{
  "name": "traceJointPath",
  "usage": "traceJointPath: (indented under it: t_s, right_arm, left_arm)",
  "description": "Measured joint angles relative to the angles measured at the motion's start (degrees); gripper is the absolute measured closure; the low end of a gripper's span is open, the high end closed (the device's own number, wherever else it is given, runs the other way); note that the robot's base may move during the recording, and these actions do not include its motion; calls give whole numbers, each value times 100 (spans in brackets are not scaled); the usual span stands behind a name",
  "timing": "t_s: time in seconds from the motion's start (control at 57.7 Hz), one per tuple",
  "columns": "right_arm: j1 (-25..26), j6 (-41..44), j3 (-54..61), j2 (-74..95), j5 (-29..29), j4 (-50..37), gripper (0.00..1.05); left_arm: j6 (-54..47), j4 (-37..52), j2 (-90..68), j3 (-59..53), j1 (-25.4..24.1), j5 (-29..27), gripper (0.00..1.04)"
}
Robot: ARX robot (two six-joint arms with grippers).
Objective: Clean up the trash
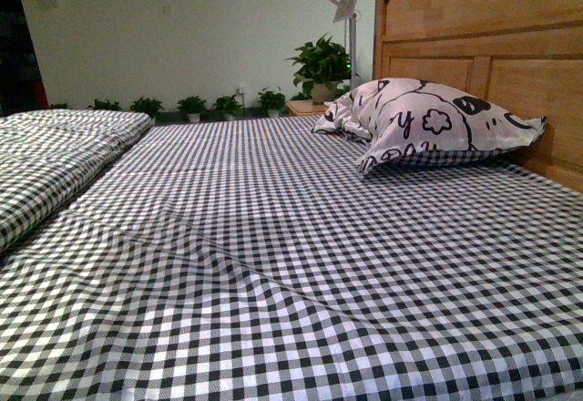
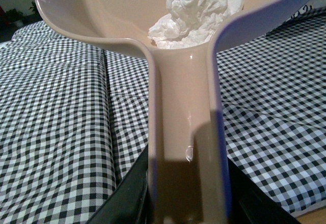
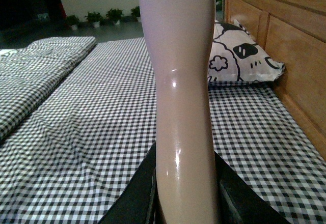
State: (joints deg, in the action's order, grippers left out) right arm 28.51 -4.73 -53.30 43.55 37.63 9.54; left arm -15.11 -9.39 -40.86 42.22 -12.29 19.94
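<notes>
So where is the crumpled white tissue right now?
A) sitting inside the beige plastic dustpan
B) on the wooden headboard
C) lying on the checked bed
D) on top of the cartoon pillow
A: in the left wrist view the crumpled white tissue sits inside the pan of the beige plastic dustpan, which is raised above the black-and-white checked bed.

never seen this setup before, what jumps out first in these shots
In the left wrist view, a white tissue wad sits in the pan of a beige dustpan, held by its handle above the checked bed. The right wrist view is filled by a beige handle rising from that arm's jaws. In the front view, a black-and-white pillow leans on the wooden headboard.
</notes>
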Motion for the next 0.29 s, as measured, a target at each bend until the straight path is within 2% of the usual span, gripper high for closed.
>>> traceJointPath:
  t_s: [0.295]
  right_arm:
    - [0,0,0,0,0,0,84]
  left_arm:
    - [2,0,0,0,0,0,78]
